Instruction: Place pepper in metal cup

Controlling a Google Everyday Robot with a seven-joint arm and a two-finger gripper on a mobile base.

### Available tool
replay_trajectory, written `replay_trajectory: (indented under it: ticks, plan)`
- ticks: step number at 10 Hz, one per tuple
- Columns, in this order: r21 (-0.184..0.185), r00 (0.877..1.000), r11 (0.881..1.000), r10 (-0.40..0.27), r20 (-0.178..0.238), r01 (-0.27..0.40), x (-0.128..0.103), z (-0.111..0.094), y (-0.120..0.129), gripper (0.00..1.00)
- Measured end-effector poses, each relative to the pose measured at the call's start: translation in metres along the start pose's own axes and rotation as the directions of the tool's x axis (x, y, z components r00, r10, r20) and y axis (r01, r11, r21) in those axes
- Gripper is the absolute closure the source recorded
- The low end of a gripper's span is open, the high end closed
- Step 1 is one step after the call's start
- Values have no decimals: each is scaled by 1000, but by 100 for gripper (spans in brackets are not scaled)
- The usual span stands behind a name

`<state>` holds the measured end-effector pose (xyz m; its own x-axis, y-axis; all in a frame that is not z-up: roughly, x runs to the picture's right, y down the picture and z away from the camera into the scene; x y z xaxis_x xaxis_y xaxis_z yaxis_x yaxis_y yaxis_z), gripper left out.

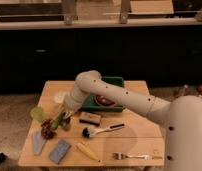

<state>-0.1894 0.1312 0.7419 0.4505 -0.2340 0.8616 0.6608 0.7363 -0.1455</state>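
The big white robot arm (129, 97) reached from the right side across the light wood table (139, 132) & bent down toward the table's left part. A green square tray (116, 82) sat at the back of the table, half behind the arm, w/ something dark red in it.

The robot's gripper (64, 116) hung low near the left edge, right over a small crowd of things. The small slim green pepper (58, 120) was at the gripper tip, tilted, & it looked pinched in the gripper, tho I couldn't be sure. The short dark grey metal cup (67, 124) stood just under & beside the gripper, mostly hidden. I couldn't tell if the pepper was inside the cup or just next to it.

A pale yellow-green rounded veg (37, 114) lay to the left of that. A dark red grape-like bunch (47, 131) sat just in front. A round white disc (59, 97) lay near the back left.

Closer to the front were a grey flat wedge (39, 142), a blue-grey sponge-like block (59, 151), a yellow banana & a silver fork (130, 156). In the middle lay a dark flat block (90, 118) & a black-headed brush w/ a pale handle (100, 130).
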Motion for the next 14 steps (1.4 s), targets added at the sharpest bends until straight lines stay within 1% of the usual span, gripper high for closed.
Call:
replay_trajectory:
  ticks: [3, 7, 10, 12, 14]
  plan:
    - [15, 999, 1000, -8, 50, 8, -9, 4, -3, 100]
    - [35, 994, 999, -9, 113, 5, -18, 10, -5, 100]
    - [34, 986, 999, 20, 166, -26, -17, 17, -2, 100]
    - [35, 980, 998, 42, 194, -50, -13, 20, 0, 100]
    - [43, 970, 996, 64, 233, -77, -8, 23, 2, 100]
